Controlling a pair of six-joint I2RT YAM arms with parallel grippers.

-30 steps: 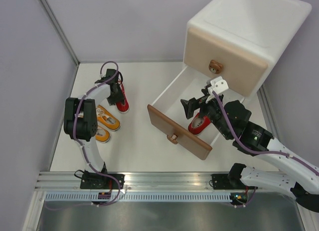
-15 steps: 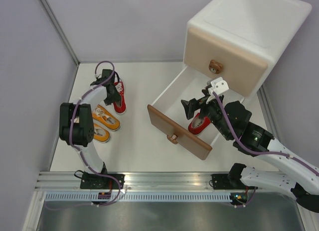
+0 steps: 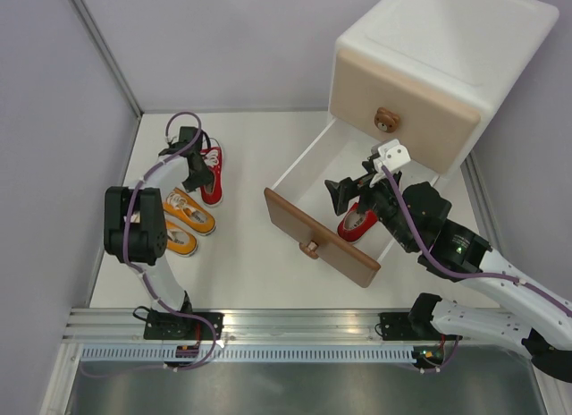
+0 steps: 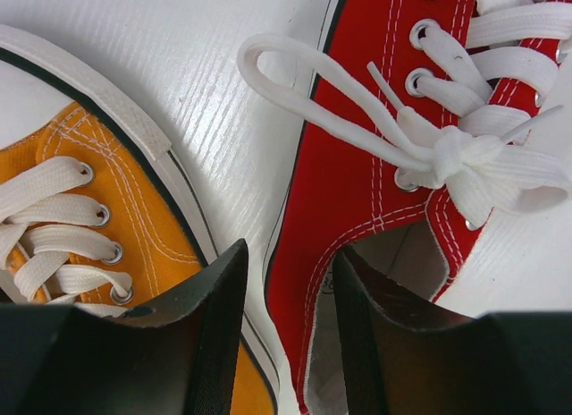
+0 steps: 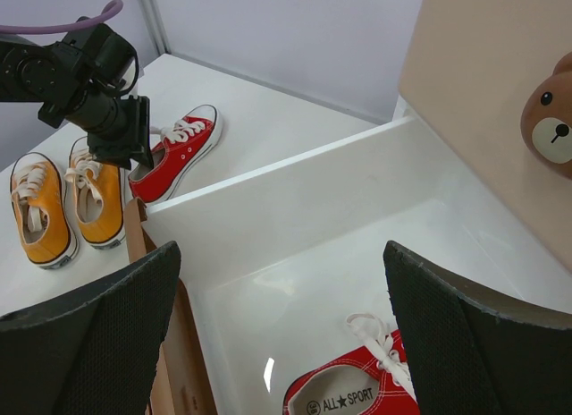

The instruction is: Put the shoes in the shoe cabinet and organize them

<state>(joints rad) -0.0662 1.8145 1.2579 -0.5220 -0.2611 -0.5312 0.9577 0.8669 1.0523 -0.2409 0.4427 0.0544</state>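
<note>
Out on the table lies one red sneaker (image 3: 213,175) (image 4: 357,191). My left gripper (image 3: 197,171) (image 4: 290,294) is partly open around its side wall near the heel, one finger inside the opening and one outside. The orange pair (image 3: 189,212) (image 5: 98,196) lies just left of it; one orange sneaker (image 4: 98,218) nearly touches my outer finger. The other red sneaker (image 3: 357,223) (image 5: 380,393) lies in the brown lower drawer (image 3: 313,236), which is pulled out of the white shoe cabinet (image 3: 447,39). Above that drawer my right gripper (image 3: 340,196) (image 5: 284,334) hangs open, holding nothing.
The beige upper drawer (image 5: 474,84) with its bear knob (image 3: 386,121) is closed. White drawer walls (image 5: 295,196) ring the space under my right gripper. Grey walls close the table at the left and back.
My left gripper has shifted up and to the left, and the red sneaker on the table has shifted and turned with it. The right arm has stayed still.
</note>
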